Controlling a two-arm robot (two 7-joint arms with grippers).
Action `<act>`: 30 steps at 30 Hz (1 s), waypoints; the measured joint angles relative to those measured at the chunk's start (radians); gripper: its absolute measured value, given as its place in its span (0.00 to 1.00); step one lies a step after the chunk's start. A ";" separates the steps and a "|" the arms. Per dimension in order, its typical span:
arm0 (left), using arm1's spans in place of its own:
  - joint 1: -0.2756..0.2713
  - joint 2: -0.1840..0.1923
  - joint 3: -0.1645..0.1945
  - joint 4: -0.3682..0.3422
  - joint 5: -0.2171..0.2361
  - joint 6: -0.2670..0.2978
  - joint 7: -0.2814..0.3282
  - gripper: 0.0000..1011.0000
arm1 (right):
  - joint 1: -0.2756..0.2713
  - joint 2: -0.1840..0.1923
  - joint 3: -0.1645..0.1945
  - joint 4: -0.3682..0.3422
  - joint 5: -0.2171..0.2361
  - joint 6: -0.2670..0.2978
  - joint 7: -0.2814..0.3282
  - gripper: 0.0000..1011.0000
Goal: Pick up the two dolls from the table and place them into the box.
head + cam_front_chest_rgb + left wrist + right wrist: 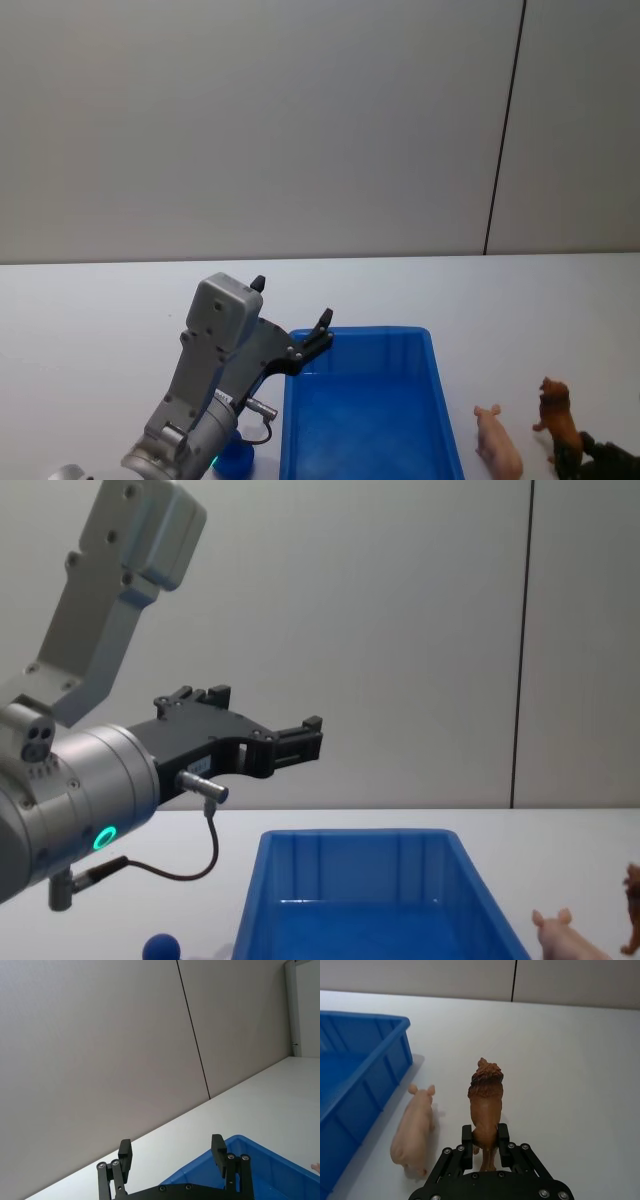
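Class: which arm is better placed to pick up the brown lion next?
Right. The right gripper straddles the rear of the brown lion; the left gripper is open, raised by the box, away from it.

left arm (80, 780) grey | green ring light (104, 836) | black cable (190, 868) | left gripper (171, 1146) black

Bright, even light falls from above, soft and without hard edges. The white table (100, 300) is evenly lit and free of glare. In the right wrist view the pink pig (412, 1130) and the brown lion (485, 1095) cast faint, blurred shadows close beside them, and the blue bin (365, 1060) lays a pale shadow along its outer wall. The bin's glossy floor carries a mild sheen. A small green ring light (104, 837) glows on the left arm.
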 joint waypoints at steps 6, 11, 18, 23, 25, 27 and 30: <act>0.000 0.000 0.000 0.000 0.000 0.000 0.000 0.99 | -0.001 0.001 0.003 -0.027 -0.011 -0.022 0.008 0.28; 0.000 0.000 0.000 0.000 0.000 0.000 0.000 0.99 | 0.001 0.004 0.004 -0.062 -0.021 -0.047 0.028 0.28; 0.000 0.000 0.000 0.000 0.000 0.000 0.000 0.99 | 0.017 0.000 0.002 -0.100 -0.028 -0.070 0.079 0.28; 0.000 0.000 0.000 0.000 0.000 0.000 0.000 0.99 | 0.039 -0.013 -0.009 -0.116 -0.032 -0.078 0.128 0.27; 0.000 0.000 0.000 0.000 0.000 0.000 0.000 0.99 | 0.046 -0.018 -0.013 -0.117 -0.033 -0.078 0.143 0.28; 0.000 0.000 0.000 0.000 0.000 0.000 0.000 0.99 | 0.059 -0.028 -0.020 -0.117 -0.035 -0.079 0.169 0.27; 0.000 0.000 0.000 0.000 0.000 0.000 0.000 0.99 | 0.075 -0.042 -0.031 -0.114 -0.040 -0.077 0.204 0.28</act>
